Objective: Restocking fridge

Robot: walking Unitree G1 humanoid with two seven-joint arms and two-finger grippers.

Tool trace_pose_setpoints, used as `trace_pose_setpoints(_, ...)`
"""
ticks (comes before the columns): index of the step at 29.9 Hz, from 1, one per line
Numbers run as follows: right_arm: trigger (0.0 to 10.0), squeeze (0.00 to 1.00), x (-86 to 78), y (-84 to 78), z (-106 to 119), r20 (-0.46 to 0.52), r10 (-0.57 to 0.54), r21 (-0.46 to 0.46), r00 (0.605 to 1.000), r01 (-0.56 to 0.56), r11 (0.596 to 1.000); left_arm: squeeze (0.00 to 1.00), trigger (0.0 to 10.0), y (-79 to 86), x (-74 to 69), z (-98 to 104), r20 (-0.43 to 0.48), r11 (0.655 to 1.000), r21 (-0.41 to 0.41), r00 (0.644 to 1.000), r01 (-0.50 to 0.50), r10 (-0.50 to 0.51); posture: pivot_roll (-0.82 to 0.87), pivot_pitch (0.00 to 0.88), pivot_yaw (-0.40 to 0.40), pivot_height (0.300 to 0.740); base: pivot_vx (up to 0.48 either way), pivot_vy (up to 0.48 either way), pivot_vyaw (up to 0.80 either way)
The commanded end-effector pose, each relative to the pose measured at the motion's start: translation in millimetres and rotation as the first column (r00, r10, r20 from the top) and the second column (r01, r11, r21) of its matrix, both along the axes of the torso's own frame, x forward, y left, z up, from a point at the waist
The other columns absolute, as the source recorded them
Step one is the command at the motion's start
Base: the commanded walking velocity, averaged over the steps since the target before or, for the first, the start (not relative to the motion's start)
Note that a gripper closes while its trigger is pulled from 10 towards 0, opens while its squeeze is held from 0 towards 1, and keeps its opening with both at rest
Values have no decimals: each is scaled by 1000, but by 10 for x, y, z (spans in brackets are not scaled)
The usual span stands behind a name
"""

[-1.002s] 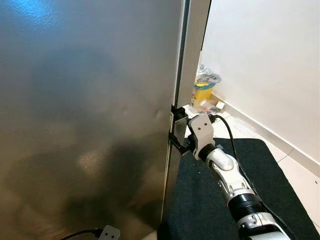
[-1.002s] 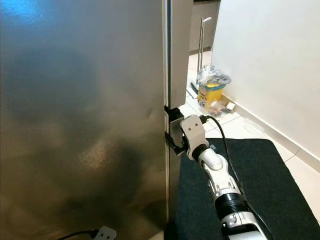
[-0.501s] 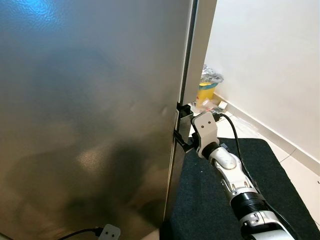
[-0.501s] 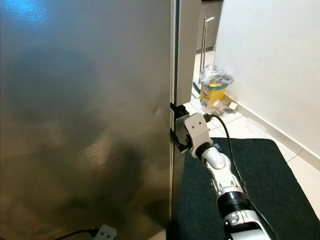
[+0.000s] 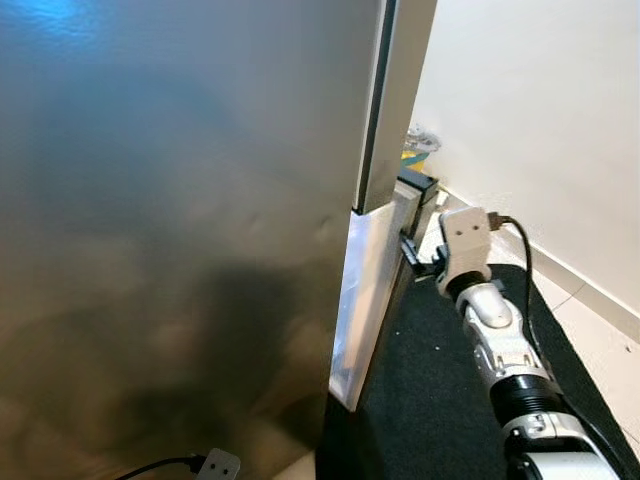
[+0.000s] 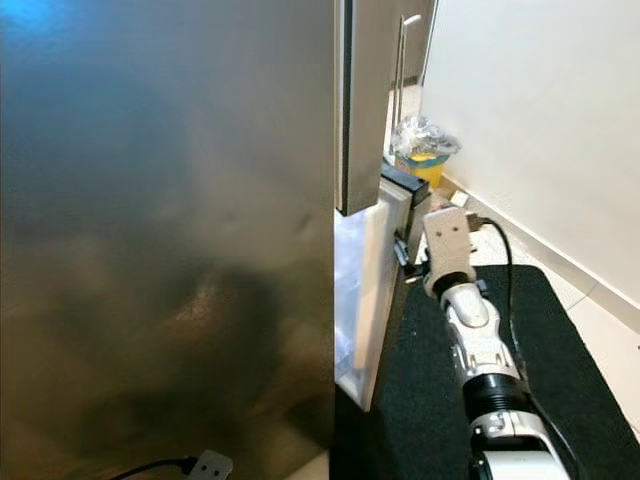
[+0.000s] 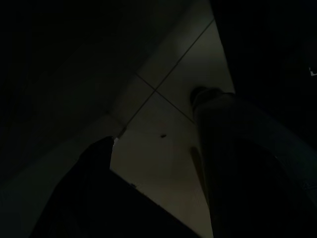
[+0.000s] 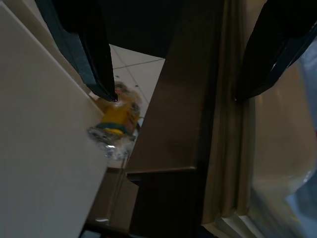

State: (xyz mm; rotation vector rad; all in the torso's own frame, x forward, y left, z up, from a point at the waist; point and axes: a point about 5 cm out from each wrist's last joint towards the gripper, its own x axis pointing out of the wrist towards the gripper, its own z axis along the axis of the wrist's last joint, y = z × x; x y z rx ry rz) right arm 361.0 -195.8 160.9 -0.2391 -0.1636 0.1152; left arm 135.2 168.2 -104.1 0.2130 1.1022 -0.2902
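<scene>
Fridge (image 5: 180, 230) fills most of what I see, its steel side close before me, and at its right edge the lower door (image 5: 372, 290) stands swung out a little way, showing a pale inner lining and a narrow gap. My right gripper (image 5: 412, 250) is at that door's free edge, near its top corner, with its 2 fingers (image 8: 86, 47) spread apart on either side of the edge; from my wrist I look along the door's rim and seal, so I judge that I am hooking the door, not pinching it. My left gripper (image 7: 94, 163) hangs idle low over the floor tiles in deep shade, and I cannot tell how its fingers stand. Under my right arm lies a dark mat (image 5: 440, 400), and beyond the door, by the white wall (image 5: 540, 130), sits a yellow container (image 6: 428, 165) under a crumpled plastic bag. As for progress, I judge this the very start: the door is only cracked, nothing of the shelves inside can be made out, and I hold nothing to stock. Left to do, as I read it, is opening the door wide, fetching the goods, placing them inside and closing up.
</scene>
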Motion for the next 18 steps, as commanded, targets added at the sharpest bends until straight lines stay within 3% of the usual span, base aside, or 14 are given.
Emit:
trace_pose_setpoints(1,10000,0,20,109,8,1,41,-1,999,-41,999,0,10000,39,-396,-122,-159,1000,17,987,4,-1,-43,72,10,740,0,0,0)
trace_pose_setpoints(7,10000,0,19,-35,-59,-30,-29,-30,999,28,999,0,10000,37,-395,-122,-159,1000,18,987,4,-1,-43,73,9,740,0,0,0)
trace_pose_setpoints(11,10000,0,-17,-264,-200,-88,-144,-75,986,137,988,0,10000,36,-400,-123,-160,1000,18,987,5,-2,-43,73,9,740,0,0,0)
trace_pose_setpoints(13,10000,0,-24,-295,-221,-97,-159,-82,983,152,985,0,10000,35,-401,-124,-161,1000,18,987,5,-2,-43,73,9,740,0,0,0)
trace_pose_setpoints(17,10000,0,-83,-385,-378,-152,-190,-97,970,177,979,0,10000,34,-403,-124,-161,1000,18,987,5,-2,-43,71,6,740,0,0,0)
trace_pose_setpoints(18,10000,0,-138,-433,-508,-197,-210,-109,958,192,975,0,10000,34,-403,-124,-161,1000,18,987,5,-2,-43,71,6,740,0,0,0)
